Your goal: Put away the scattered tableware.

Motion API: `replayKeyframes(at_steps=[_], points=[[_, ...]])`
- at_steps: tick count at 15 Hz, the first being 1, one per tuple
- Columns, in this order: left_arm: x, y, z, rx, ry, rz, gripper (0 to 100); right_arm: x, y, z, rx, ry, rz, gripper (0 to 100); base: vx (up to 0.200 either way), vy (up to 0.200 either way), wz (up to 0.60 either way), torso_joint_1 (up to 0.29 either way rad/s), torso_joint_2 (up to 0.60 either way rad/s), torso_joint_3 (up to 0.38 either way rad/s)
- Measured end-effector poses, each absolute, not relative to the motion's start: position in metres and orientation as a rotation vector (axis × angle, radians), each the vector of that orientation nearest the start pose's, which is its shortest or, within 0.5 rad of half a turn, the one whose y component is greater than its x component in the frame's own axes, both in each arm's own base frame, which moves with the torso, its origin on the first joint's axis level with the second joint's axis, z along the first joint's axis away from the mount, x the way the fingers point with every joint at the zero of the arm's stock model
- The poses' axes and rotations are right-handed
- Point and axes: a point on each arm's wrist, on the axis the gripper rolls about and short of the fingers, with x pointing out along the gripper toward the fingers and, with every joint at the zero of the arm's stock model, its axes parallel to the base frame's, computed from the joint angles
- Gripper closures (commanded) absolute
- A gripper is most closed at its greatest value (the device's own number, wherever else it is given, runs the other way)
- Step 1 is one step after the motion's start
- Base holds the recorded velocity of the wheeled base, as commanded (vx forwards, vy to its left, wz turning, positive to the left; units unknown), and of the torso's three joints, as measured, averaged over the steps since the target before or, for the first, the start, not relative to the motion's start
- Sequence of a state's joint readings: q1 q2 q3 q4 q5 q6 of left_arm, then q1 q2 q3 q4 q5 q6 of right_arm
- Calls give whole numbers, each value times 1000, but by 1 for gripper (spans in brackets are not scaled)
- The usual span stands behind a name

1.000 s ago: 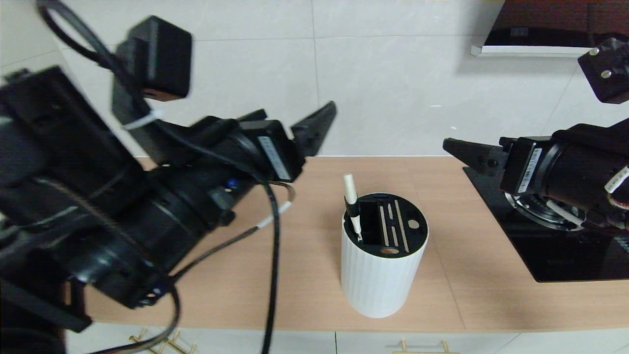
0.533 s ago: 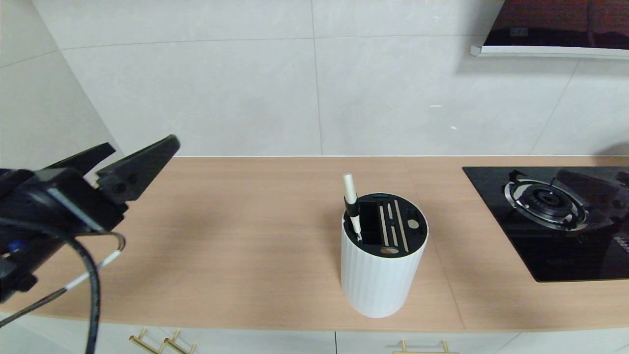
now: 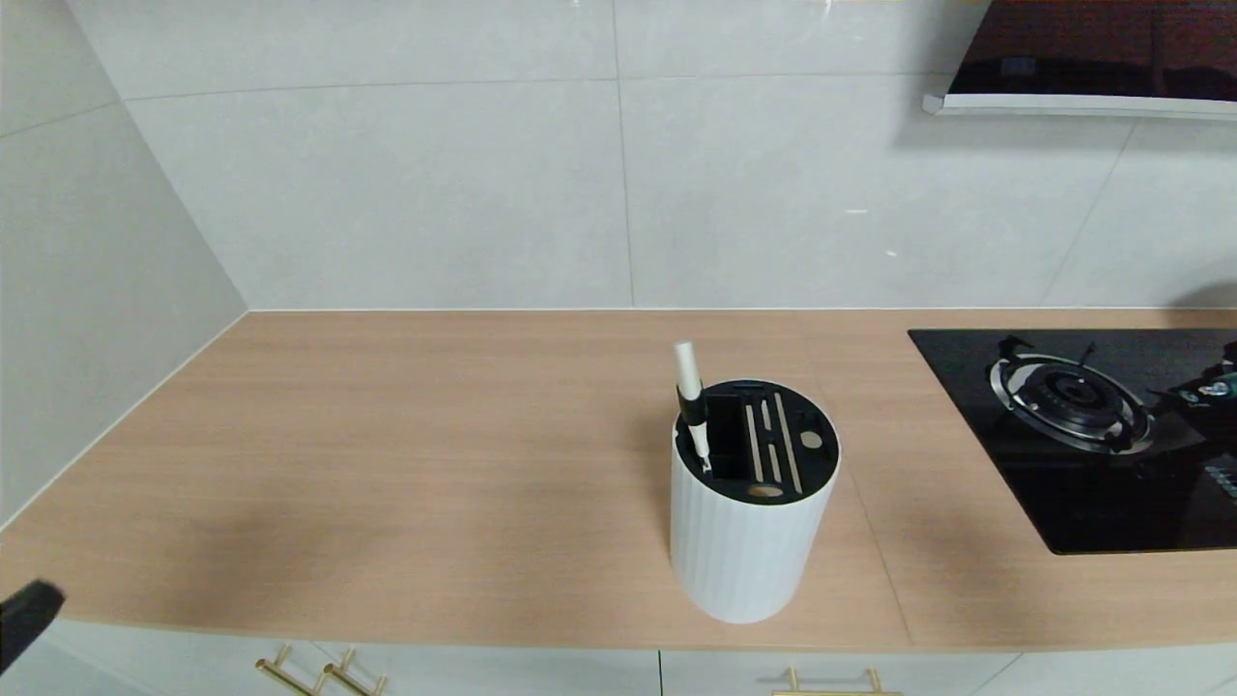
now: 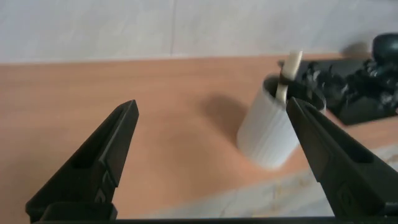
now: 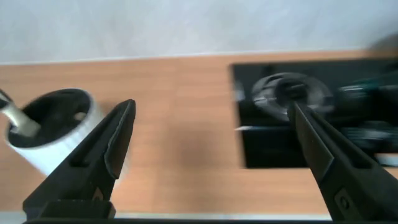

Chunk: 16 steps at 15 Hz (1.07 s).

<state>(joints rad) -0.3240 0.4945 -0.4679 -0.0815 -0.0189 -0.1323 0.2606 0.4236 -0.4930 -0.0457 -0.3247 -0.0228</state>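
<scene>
A white ribbed utensil holder [image 3: 749, 541] with a black slotted top stands on the wooden counter [image 3: 435, 464], right of centre. One utensil with a white handle [image 3: 687, 372] and a black band sticks up from its left compartment. My left gripper [image 4: 211, 106] is open and holds nothing. It hangs off the counter's front, with the holder [image 4: 264, 134] and the handle [image 4: 290, 70] beyond its fingers. My right gripper [image 5: 210, 106] is also open and holds nothing, and it hangs off the counter's front, facing the gap between the holder [image 5: 46, 134] and the stove.
A black glass gas stove [image 3: 1082, 454] with one burner lies on the counter's right end, also visible as the stove [image 5: 311, 118] in the right wrist view. A range hood [image 3: 1082, 68] hangs above it. Tiled walls close the back and left. Drawer handles [image 3: 319, 672] show below the front edge.
Both arms have pulled out of the head view, the left one down and to the left, the right one off to the right. The holder and the utensil have stayed put.
</scene>
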Motion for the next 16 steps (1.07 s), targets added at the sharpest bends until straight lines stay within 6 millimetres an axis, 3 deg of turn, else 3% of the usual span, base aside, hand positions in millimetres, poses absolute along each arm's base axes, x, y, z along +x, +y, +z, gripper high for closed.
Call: replayKeyframes(at_steps=[3, 6, 10, 14, 16], points=[[-27, 5, 207, -144, -150, -273, 0, -46, -15, 204, -58, -190, -195, 0, 0, 0, 0, 0, 0, 0], [-52, 8, 196, -109, -260, -135, 0, -67, -11, 199, -73, -287, -310, 0, 0, 0, 0, 0, 0, 0], [-63, 2, 181, -78, -313, -50, 0, -68, -8, 168, -39, -253, -369, 0, 0, 0, 0, 0, 0, 0], [-46, 0, 139, -45, -247, 7, 0, -52, -8, 141, -32, -195, -371, 0, 0, 0, 0, 0, 0, 0], [-32, 0, 106, -11, -139, 15, 0, -39, -7, 121, -30, -198, -350, 0, 0, 0, 0, 0, 0, 0]])
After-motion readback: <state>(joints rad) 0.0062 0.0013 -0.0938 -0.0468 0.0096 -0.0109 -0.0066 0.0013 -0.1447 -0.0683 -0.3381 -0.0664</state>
